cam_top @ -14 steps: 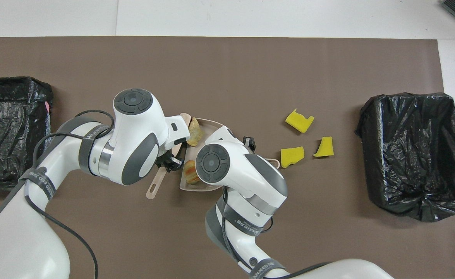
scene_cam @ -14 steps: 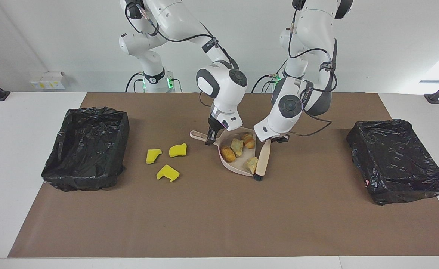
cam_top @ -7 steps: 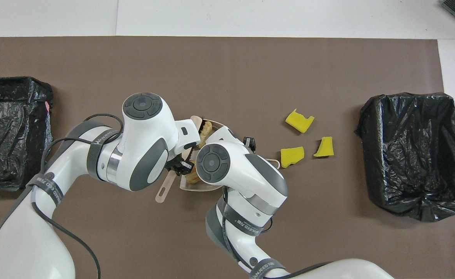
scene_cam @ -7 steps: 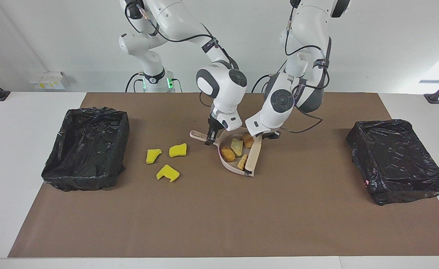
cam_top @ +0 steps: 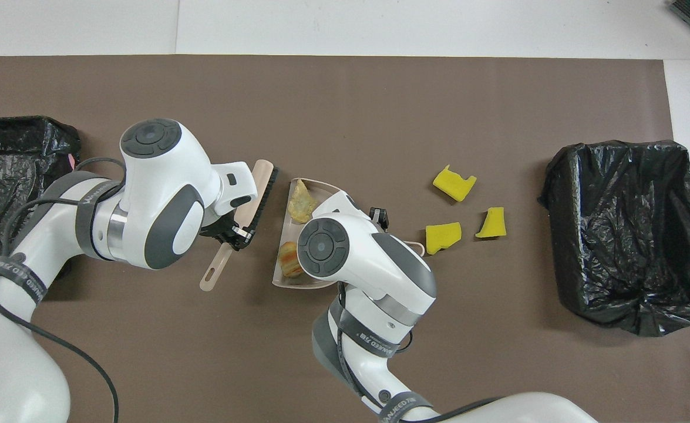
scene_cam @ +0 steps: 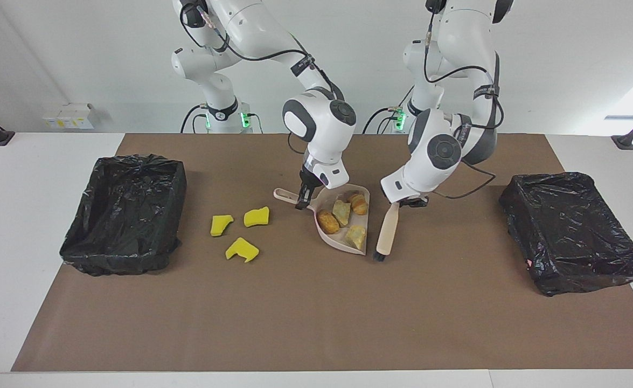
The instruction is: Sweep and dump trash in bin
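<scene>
Holding steady: right gripper (scene_cam: 301,203) clamped on dustpan (scene_cam: 333,235) handle, four bread chunks (scene_cam: 328,221) inside; left gripper (scene_cam: 409,202) clamped on brush (scene_cam: 384,233); yellow sponge pieces (scene_cam: 242,249) nearby on mat; probably light, soft; sweep, don't pinch.

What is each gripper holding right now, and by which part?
The right gripper holds the dustpan by its handle. The left gripper holds the brush by its handle.

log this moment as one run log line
left gripper: shut on brush beside dustpan | right gripper: shut on dustpan handle | bread chunks: in dustpan | yellow sponge pieces: on mat
</scene>
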